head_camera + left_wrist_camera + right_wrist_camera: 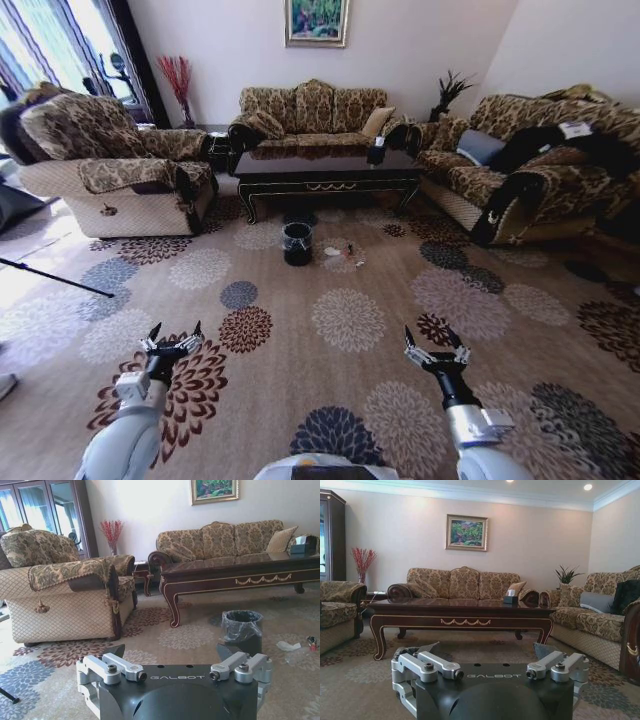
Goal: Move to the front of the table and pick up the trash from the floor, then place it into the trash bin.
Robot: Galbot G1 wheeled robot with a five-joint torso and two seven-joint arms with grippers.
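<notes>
The long, low coffee table of glossy dark brown-black wood (327, 172), gold scrollwork along its front edge, stands at the far end of the flowered carpet, between the sofas. In front of its near edge, well lower than the surface, sits the small round black trash bin with a shiny plastic liner (297, 243). Just right of the bin the trash lies on the carpet: a crumpled white paper scrap (332, 251), with a clear wrapper and tiny dark and red bits (356, 259) a little farther right.

Everything lies straight ahead and far from both arms, so the gap to close is forward, by driving. The litter is strung left to right, roughly parallel to the table front. It sits slightly right of centre, so I judge the right arm the nearer one, though only by a little.

The left claw (173, 343) hangs near, low on the left, fingers spread and empty. The right claw (435, 350) hangs near on the right, likewise spread, holding nothing.
</notes>
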